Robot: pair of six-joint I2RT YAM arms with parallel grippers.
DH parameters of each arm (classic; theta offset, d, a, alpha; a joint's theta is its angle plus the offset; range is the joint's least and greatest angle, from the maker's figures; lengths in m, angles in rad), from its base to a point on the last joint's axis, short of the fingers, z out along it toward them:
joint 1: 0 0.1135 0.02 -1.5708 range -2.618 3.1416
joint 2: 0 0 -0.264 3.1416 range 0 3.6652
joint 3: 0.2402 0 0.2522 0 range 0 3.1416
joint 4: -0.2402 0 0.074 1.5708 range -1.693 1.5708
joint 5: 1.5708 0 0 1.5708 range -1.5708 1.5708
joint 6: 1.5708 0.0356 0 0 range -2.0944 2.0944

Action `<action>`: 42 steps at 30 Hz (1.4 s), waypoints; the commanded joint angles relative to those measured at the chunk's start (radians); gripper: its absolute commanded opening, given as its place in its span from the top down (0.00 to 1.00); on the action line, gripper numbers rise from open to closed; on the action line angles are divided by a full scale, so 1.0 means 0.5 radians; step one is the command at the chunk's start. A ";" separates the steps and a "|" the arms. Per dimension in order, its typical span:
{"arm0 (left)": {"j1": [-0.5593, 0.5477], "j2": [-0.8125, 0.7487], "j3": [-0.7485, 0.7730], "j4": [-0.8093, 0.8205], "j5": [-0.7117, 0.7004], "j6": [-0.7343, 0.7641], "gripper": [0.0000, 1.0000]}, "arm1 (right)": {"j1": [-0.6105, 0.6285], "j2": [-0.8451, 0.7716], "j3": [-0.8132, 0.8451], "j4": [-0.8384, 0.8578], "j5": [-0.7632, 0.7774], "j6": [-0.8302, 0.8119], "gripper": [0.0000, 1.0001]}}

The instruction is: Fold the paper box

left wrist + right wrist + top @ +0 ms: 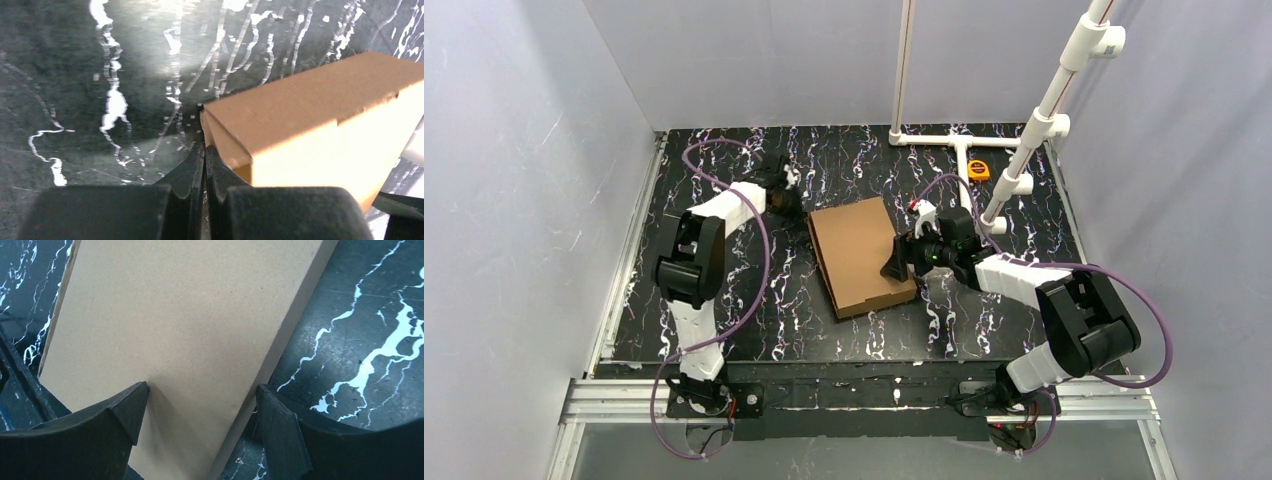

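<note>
The paper box (pixel 860 254) is a plain brown cardboard mailer, folded shut into a shallow box in the middle of the black marbled table. My left gripper (pixel 786 196) is at its far left corner. In the left wrist view the gripper (pixel 205 148) is shut with nothing between its fingers, and its tips touch the corner of the box (pixel 310 120). My right gripper (pixel 902 262) is at the box's right edge. In the right wrist view it (pixel 202 388) is open, with one finger over the lid (pixel 175 325) and the other beside the box's side wall.
A white pipe frame (pixel 954 140) stands at the back right, with a slanted pipe (pixel 1049 105) rising over the right arm. An orange tape measure (pixel 978 170) lies by it. White walls enclose the table on three sides.
</note>
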 commanded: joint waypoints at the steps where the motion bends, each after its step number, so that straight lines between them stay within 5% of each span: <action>1: -0.193 -0.092 0.196 -0.255 -0.090 0.136 1.00 | 0.044 0.049 0.015 -0.163 -0.012 -0.151 0.15; 6: -0.162 -0.355 -0.122 -0.278 -0.368 0.121 1.00 | 0.044 0.071 0.040 -0.187 -0.004 -0.178 0.14; 12: -0.054 -0.870 -0.642 -0.074 -0.365 0.065 1.00 | 0.041 -0.003 0.176 -0.355 0.100 -0.385 0.02; 19: 0.066 -1.431 -1.039 0.050 -0.351 0.057 1.00 | 0.037 -0.238 0.327 -0.434 0.287 -0.651 0.02; 23: 0.143 -1.516 -1.200 0.190 -0.230 -0.027 0.79 | 0.036 -0.329 0.451 -0.479 0.277 -0.843 0.02; 25: 0.207 -1.501 -1.245 0.285 -0.086 -0.099 0.46 | 0.036 -0.318 0.585 -0.637 0.199 -0.993 0.02; 27: 0.262 -1.455 -1.280 0.393 0.071 -0.167 0.25 | 0.038 -0.277 0.688 -0.732 0.109 -1.070 0.02; 30: 0.303 -1.397 -1.307 0.551 0.247 -0.197 0.16 | 0.041 -0.084 0.920 -0.934 -0.066 -1.079 0.01; 34: 0.319 -1.319 -1.287 0.658 0.302 -0.194 0.19 | 0.105 0.212 1.192 -0.944 0.151 -0.866 0.02; 40: 0.334 -1.041 -1.123 0.632 0.226 -0.215 0.61 | 0.187 0.457 1.235 -0.434 1.083 -0.063 0.02; 42: 0.337 -0.947 -1.065 0.602 0.182 -0.220 0.67 | 0.185 0.546 1.290 -0.431 1.198 0.114 0.02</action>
